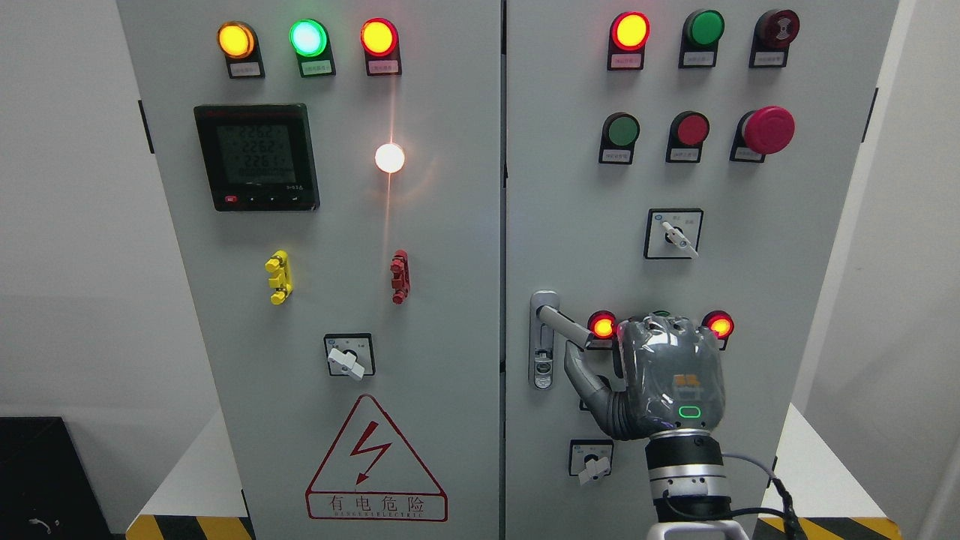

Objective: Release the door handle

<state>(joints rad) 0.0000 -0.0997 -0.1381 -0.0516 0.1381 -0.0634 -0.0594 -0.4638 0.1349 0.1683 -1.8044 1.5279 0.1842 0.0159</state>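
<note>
Head view: door handle (559, 319) just left of right hand (660, 375).

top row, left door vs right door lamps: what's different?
1. The left door's top lamps run amber, green, red; the right door's top lamps run red, green, then a dark red-capped unit.
2. All three on the left door glow; on the right door only the red one is plainly lit, the green looks dark.

Shared: three round units per row, each with a small label plate beneath.
</note>
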